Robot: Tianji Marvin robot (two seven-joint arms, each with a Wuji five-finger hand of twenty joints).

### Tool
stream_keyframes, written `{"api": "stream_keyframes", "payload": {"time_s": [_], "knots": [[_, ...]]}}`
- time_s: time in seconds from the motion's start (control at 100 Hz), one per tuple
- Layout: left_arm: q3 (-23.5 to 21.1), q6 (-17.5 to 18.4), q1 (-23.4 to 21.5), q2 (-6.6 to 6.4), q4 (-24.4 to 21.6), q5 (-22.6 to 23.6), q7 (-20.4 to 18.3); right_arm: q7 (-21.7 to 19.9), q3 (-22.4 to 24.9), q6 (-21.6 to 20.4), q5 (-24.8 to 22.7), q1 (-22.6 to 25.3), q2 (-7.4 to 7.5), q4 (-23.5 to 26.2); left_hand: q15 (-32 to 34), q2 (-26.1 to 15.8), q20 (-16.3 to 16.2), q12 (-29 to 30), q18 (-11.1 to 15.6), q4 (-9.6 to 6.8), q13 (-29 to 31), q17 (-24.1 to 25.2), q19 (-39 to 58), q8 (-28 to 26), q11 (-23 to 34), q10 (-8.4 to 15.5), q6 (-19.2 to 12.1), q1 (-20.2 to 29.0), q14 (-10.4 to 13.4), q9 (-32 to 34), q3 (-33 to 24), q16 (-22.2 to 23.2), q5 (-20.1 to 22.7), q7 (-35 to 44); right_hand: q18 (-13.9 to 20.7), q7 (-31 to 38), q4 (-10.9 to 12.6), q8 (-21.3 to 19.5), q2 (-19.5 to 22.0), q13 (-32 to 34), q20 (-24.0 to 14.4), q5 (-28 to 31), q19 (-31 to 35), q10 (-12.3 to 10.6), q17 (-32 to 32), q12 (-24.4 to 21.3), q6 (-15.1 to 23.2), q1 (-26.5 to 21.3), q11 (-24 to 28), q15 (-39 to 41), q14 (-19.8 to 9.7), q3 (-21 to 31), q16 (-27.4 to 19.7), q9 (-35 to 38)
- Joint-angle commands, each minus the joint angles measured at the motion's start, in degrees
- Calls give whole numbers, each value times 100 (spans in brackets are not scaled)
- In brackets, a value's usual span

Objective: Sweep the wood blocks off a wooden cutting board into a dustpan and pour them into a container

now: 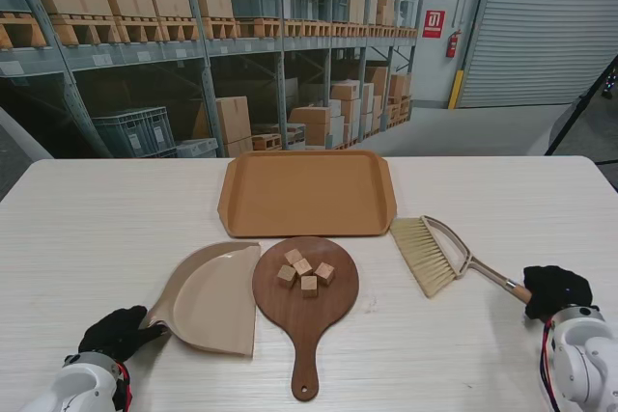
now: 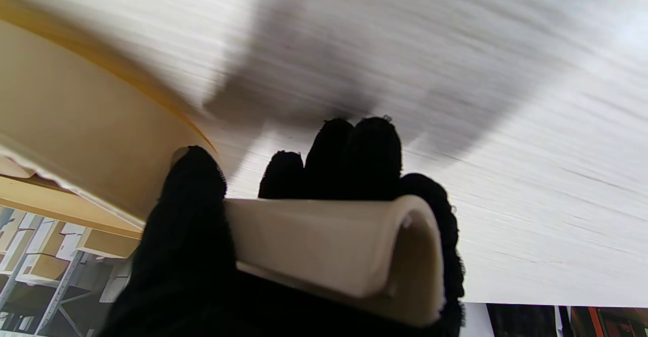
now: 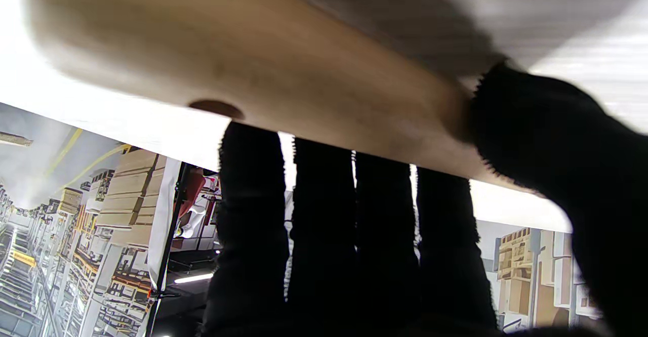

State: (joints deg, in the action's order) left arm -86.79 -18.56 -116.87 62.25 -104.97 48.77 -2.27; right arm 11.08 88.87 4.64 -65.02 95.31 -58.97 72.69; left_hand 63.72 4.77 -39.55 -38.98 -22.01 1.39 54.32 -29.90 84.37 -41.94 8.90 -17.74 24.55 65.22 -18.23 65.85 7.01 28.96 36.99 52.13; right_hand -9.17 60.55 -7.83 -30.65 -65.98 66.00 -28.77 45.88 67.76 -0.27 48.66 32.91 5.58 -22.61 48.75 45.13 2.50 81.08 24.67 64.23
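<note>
Blocks (image 1: 306, 273): five small light-wood cubes, clustered on the round blade of the cutting board (image 1: 333, 308), well apart from both sets of fingers. Board is dark wood, paddle shape, its handle nearer to me, lying flat mid-bench.

Left hand (image 1: 118, 332), black glove, grips the dustpan (image 1: 214, 298) handle; in the wrist view the fingers (image 2: 354, 157) wrap round the cream rolled handle (image 2: 329, 246) and the thumb presses it from the other side. Dustpan is smooth beige plastic, fan-shaped, with its straight lip just beside the board's left edge.

Right hand (image 1: 554, 289), also gloved, is closed round the brush (image 1: 435, 253) handle end; the wrist view shows four fingers (image 3: 324, 236) under the pale wooden handle (image 3: 243, 58) and the thumb over it. Brush has tan bristles in a beige frame, lying right of the board with the bristle edge facing it, not touching.

Tray (image 1: 307, 192): orange-brown, rectangular, raised rim, rounded corners, farther from me than the board, no visible gap between them.

Bench (image 1: 97, 238) is white with fine grain. Open surface lies left of the dustpan and on the near side right of the board handle.
</note>
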Motion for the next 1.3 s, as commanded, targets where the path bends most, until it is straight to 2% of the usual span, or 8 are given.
{"api": "stream_keyframes", "payload": {"time_s": [0.0,0.25,0.41,0.59,0.84,0.88,1.09,1.29], "knots": [[7,-35,-62,24,-7,-11,-107,-112,-84,21,-6,71,-22,-219,56,-867,16,85,205,-13,605,36,-91,-12,6257,1873,-219,610,1114,420,-580,-25,507,316,27,452,-111,15,-62,400,-123,526,374,-152,274,-31,676,-871,22,96,69,888,-80,462],[6,-42,-68,24,-8,-15,-108,3,-186,37,39,-3,-27,-333,46,-870,19,87,207,-13,603,42,-98,-8,6250,1871,-220,612,1107,422,-581,-24,508,311,26,659,417,-100,-70,903,-138,1193,748,-381,798,89,1066,-1394,116,426,22,888,-74,1117],[4,-46,-71,25,-8,-16,-105,21,-184,48,166,-14,-54,-323,44,-866,20,87,207,-13,603,42,-101,-6,6249,1871,-220,612,1107,422,-580,-23,508,310,-30,821,1214,-810,-169,895,-119,1422,937,-493,876,470,1108,-1650,521,983,0,888,-34,1190],[-2,-45,-75,27,-4,-19,-92,-108,-159,95,255,11,-73,-212,43,-869,20,90,207,-13,602,41,-102,-6,6241,1868,-220,610,1108,419,-580,-21,508,311,-313,862,2106,-1687,-352,872,883,1809,1418,-513,741,725,1046,-1987,946,1534,45,887,-58,1265],[-9,-43,-77,29,-1,-21,-86,-336,-171,229,296,37,-85,-25,39,-864,21,90,207,-12,602,43,-104,-3,6240,1868,-222,610,1108,420,-579,-20,508,308,-657,841,2845,-2399,148,864,1312,2368,1980,-468,676,896,1028,-2341,1093,2006,123,888,-21,1516],[-11,-42,-78,29,-1,-22,-83,-359,-172,269,298,45,-89,16,39,-865,21,90,207,-13,602,43,-104,-2,6240,1868,-222,613,1108,420,-582,-19,508,307,-702,723,2891,-2685,319,859,1496,2455,2113,-457,669,932,1039,-2390,1074,2069,111,888,-61,1550],[-23,-44,-88,33,-1,-15,-63,-354,-131,463,331,117,-130,247,39,-864,22,90,207,-13,602,44,-106,11,6238,1867,-229,614,1108,418,-582,-18,501,283,-807,697,2797,-2769,1037,872,1667,2556,2274,-433,676,938,1085,-2586,1006,2138,187,888,-88,1626],[-33,-30,-92,35,6,-15,-48,-312,-32,579,334,228,-169,505,38,-871,24,90,207,-12,602,47,-110,23,6236,1866,-231,606,1108,419,-579,-17,507,272,-816,644,2623,-2714,774,879,1861,2661,2519,-423,910,895,1154,-2761,837,2399,221,888,-76,1779]]}}
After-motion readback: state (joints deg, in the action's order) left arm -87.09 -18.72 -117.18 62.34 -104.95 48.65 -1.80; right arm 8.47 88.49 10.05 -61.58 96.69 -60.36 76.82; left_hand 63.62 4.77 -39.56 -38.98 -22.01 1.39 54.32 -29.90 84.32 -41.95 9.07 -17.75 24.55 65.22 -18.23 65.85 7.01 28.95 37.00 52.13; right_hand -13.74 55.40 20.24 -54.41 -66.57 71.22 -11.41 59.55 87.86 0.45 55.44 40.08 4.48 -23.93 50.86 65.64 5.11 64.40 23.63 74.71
